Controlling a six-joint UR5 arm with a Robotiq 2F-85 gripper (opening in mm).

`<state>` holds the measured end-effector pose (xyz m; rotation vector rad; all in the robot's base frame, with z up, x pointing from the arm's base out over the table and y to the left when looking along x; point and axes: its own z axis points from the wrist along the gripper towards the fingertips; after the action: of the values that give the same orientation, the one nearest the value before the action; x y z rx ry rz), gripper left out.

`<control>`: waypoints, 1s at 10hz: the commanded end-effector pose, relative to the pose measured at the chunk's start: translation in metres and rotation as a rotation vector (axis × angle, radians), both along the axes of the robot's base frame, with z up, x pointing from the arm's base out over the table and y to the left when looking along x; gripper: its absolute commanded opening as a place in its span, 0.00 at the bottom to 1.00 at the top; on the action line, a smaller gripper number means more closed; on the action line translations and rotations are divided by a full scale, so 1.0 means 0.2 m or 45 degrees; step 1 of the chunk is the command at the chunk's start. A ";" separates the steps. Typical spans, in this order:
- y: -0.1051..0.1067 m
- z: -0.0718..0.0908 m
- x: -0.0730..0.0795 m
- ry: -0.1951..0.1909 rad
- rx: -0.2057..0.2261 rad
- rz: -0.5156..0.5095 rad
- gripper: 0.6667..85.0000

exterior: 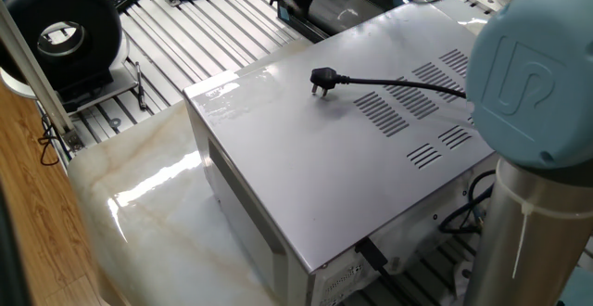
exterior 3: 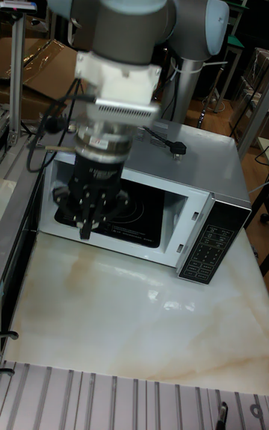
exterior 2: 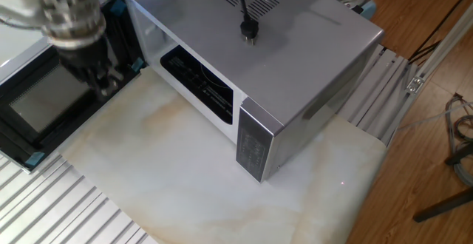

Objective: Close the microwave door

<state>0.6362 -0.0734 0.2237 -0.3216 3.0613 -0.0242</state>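
Silver-grey microwave (exterior 2: 295,59), cavity exposed; microwave door (exterior 2: 33,107) swung wide open; fingers (exterior 3: 88,227) blurred, spacing unclear.

Pretty bright, even overhead light in both fixed views, with white glare streaks on the glossy marble surface (exterior: 139,190) left of the silver-grey sheet-metal microwave (exterior: 343,158). The gripper (exterior 2: 100,81) is motion-blurred; the tall view is dimmer and grainy.
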 end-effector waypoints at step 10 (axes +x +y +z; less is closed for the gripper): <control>0.15 0.02 0.28 -0.215 0.109 0.101 0.00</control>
<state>0.6818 -0.0507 0.2262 -0.3970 2.9163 0.0431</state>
